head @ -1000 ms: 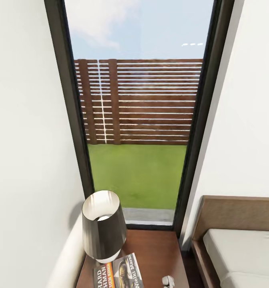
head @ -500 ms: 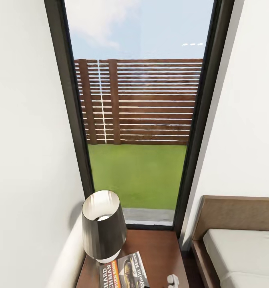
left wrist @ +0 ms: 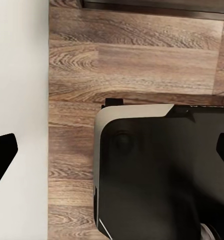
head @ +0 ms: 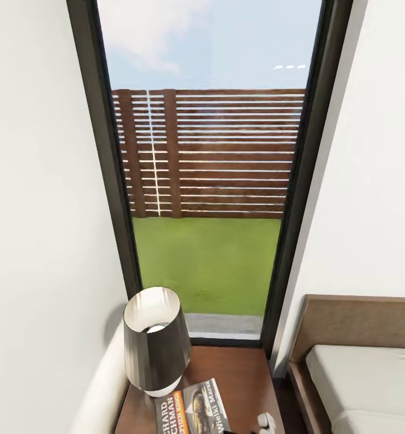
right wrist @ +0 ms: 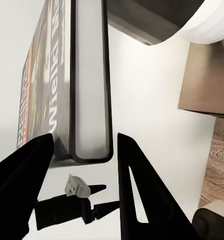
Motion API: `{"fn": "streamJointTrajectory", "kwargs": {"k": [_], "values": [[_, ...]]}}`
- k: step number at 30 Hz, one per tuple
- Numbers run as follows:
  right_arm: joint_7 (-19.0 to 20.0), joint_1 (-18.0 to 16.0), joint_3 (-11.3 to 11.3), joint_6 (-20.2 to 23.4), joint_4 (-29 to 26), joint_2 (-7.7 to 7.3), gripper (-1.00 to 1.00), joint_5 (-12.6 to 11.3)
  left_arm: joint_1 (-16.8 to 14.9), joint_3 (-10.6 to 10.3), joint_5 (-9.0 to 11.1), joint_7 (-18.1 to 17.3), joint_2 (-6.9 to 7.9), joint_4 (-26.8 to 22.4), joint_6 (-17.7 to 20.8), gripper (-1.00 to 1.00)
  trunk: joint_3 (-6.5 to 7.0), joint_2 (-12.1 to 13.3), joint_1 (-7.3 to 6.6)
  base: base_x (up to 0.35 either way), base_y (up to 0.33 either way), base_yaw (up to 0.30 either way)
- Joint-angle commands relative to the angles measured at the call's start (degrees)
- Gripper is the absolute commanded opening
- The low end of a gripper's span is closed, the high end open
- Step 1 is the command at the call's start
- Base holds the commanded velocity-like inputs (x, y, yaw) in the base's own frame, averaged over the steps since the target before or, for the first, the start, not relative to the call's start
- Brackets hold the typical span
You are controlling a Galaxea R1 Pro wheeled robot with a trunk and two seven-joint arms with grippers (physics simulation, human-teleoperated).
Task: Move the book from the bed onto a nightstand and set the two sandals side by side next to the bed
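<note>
Right gripper (right wrist: pixel 82 150) straddles the book's (right wrist: pixel 89 80) lower edge in my right wrist view, one matte black finger (right wrist: pixel 22 175) on the cover side and the other on the back; whether the pads press the book or stand just off it I cannot tell. From here the book shows a thin block of smooth grey-white pages inside a dark rounded cover, with white and orange lettering running along the printed face.

From the head camera the book (head: pixel 193 410) sits over the nightstand (head: pixel 238 374), cover up, glossy, with a photo in the middle and "RICHARD" partly cut off by the picture's edge. A small white part of my gripper (head: pixel 266 421) peeks up just beside its corner. The nightstand top is dark reddish-brown polished wood. A lamp (head: pixel 156 340) with a smooth dark tapered shade and pale inside stands on it, touching or nearly touching the book's far edge.

To the right lies the bed (head: pixel 359 355): brown wooden headboard and frame, plain light grey mattress. Behind, a tall black-framed window (head: pixel 208 181) shows a slatted wooden fence and grass.

My left gripper (left wrist: pixel 112 155) hangs spread wide over wood-plank floor (left wrist: pixel 142 60), above the robot's rounded black base (left wrist: pixel 162 175).
</note>
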Motion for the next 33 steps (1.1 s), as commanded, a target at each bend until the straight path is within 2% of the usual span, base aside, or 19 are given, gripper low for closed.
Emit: {"fn": "streamJointTrajectory", "kwargs": {"k": [1,16,27,33], "values": [[0.13,-0.02,0.31,0.80,-0.06,-0.20,-1.00,-0.65,-0.02,-0.46,0.60,-0.20,0.02,0.07,-0.20,1.00,-0.02,-0.04,0.02,0.000,0.000,0.000],[0.28,-0.17,0.16,1.50,-0.32,-2.55,-1.00,-0.97,-0.02,-0.47,0.59,-0.20,0.02,0.09,-0.16,1.00,-0.02,-0.04,0.02,0.000,0.000,0.000],[0.34,-0.53,0.01,2.06,-0.45,-3.52,-1.00,-1.08,-0.02,-0.47,0.53,-0.20,0.02,0.09,-0.11,1.00,-0.02,-0.04,0.02,0.000,0.000,0.000],[0.35,-0.77,-1.70,3.82,-0.55,-3.84,-1.00,-0.92,-0.02,-0.47,0.52,-0.20,0.02,0.09,-0.12,1.00,-0.02,-0.04,0.02,0.000,0.000,0.000]]}}
